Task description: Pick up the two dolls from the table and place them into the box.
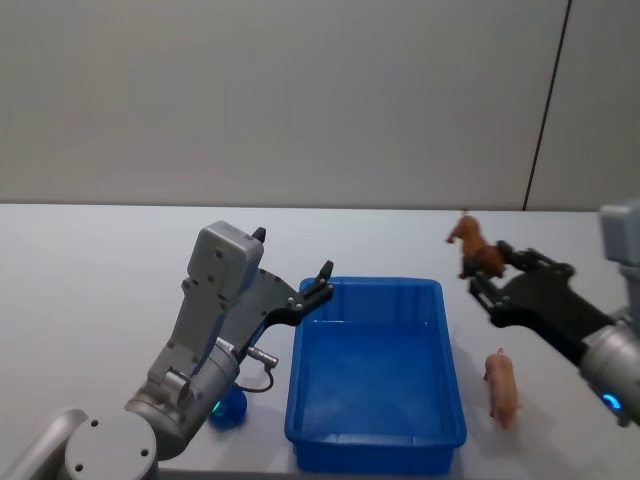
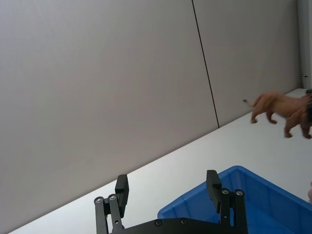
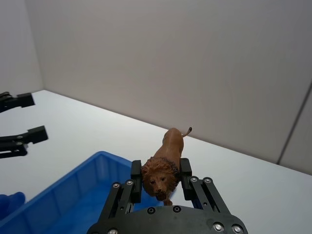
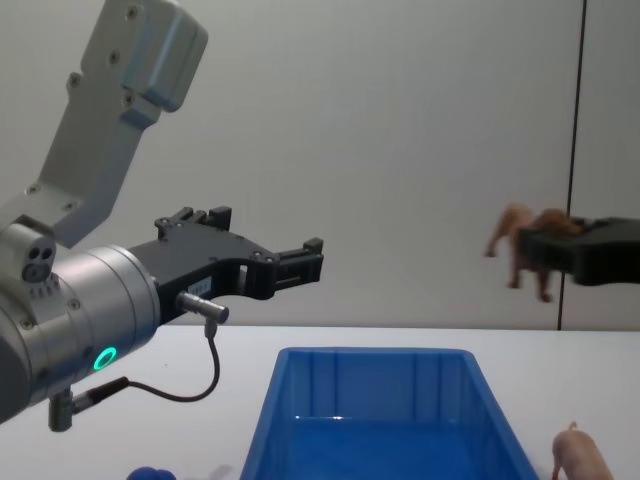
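Closest in: left arm (image 1: 215, 330), grey and bulky, rising from the near left corner of the bench (image 1: 100, 280). Tucked under its forearm and half hidden, blue doll (image 1: 230, 408), on the bench just beside the left wall of the box (image 1: 372, 442). Next, that box, open-topped, apparently with nothing inside. To its right, pig (image 1: 502, 388), lying on the bench near the wall but not touching it. Farther out, left hand (image 2: 166, 179), raised over the box's far left corner, fingers spread wide, holding nothing. Farthest, right hand (image 3: 161, 170), high above the bench beyond the box's far right corner, fingers closed on the maned head of a brown lion (image 1: 477, 247), body and tail jutting forward.

Likely trouble from here:
- **Grip:** held by the head alone, so prone to swing or slip on a quick move.
- **Release point:** not over the opening. Let go here, probably onto the bench or glancing off the rim.
- **Crowding:** both hands raised close to the box's far end, with a chance of fingers clashing if brought over it together.
- **Blue doll:** low under the left forearm, easily knocked away by elbow or dangling cable when reaching back.
- **Pig:** little room on the wall side for a finger.
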`<state>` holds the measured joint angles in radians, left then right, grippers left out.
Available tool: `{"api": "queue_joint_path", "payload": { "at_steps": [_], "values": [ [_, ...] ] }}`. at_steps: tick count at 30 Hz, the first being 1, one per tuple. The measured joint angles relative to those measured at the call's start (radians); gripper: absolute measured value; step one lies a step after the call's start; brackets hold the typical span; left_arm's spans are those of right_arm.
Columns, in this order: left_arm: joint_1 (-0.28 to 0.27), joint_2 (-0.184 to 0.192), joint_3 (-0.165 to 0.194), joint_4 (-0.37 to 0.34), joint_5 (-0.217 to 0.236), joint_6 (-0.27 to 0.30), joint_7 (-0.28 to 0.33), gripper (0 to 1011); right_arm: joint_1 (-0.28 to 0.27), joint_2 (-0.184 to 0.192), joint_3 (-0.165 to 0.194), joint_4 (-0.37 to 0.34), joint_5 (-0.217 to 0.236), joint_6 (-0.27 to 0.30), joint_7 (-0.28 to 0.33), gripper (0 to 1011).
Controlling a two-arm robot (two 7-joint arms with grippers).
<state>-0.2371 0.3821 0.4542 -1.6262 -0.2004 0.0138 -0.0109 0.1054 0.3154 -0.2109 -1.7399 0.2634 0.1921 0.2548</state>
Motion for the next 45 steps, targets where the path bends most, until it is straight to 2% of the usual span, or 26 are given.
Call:
{"api": "queue_joint_path", "payload": {
  "at_steps": [8, 14, 17, 18, 21, 23, 24, 27, 29, 31, 35, 45],
  "values": [
    [0.0, 0.0, 0.0, 0.0, 0.0, 0.0, 0.0, 1003, 0.084, -0.07, -0.044, 0.094, -0.027, 0.037, 0.071, 441],
    [0.0, 0.0, 0.0, 0.0, 0.0, 0.0, 0.0, 1003, 0.118, -0.101, -0.066, 0.143, -0.041, 0.057, 0.106, 444],
    [0.0, 0.0, 0.0, 0.0, 0.0, 0.0, 0.0, 1003, 0.126, -0.108, -0.072, 0.154, -0.045, 0.062, 0.116, 482],
    [0.0, 0.0, 0.0, 0.0, 0.0, 0.0, 0.0, 1003, 0.129, -0.111, -0.075, 0.159, -0.047, 0.065, 0.122, 541],
    [0.0, 0.0, 0.0, 0.0, 0.0, 0.0, 0.0, 1003, 0.131, -0.115, -0.082, 0.163, -0.049, 0.067, 0.133, 600],
    [0.0, 0.0, 0.0, 0.0, 0.0, 0.0, 0.0, 1003, 0.131, -0.115, -0.084, 0.163, -0.05, 0.068, 0.14, 705],
    [0.0, 0.0, 0.0, 0.0, 0.0, 0.0, 0.0, 1003, 0.131, -0.115, -0.084, 0.163, -0.05, 0.068, 0.14, 705],
    [0.0, 0.0, 0.0, 0.0, 0.0, 0.0, 0.0, 1003, 0.125, -0.111, -0.086, 0.157, -0.05, 0.064, 0.144, 815],
    [0.0, 0.0, 0.0, 0.0, 0.0, 0.0, 0.0, 1003, 0.122, -0.107, -0.086, 0.153, -0.049, 0.063, 0.144, 849],
    [0.0, 0.0, 0.0, 0.0, 0.0, 0.0, 0.0, 1003, 0.115, -0.101, -0.084, 0.145, -0.045, 0.06, 0.144, 938],
    [0.0, 0.0, 0.0, 0.0, 0.0, 0.0, 0.0, 1003, 0.1, -0.088, -0.078, 0.131, -0.037, 0.056, 0.134, 1001],
    [0.0, 0.0, 0.0, 0.0, 0.0, 0.0, 0.0, 1003, 0.023, -0.033, -0.06, 0.06, -0.014, 0.05, 0.082, 1001]
  ]
}}
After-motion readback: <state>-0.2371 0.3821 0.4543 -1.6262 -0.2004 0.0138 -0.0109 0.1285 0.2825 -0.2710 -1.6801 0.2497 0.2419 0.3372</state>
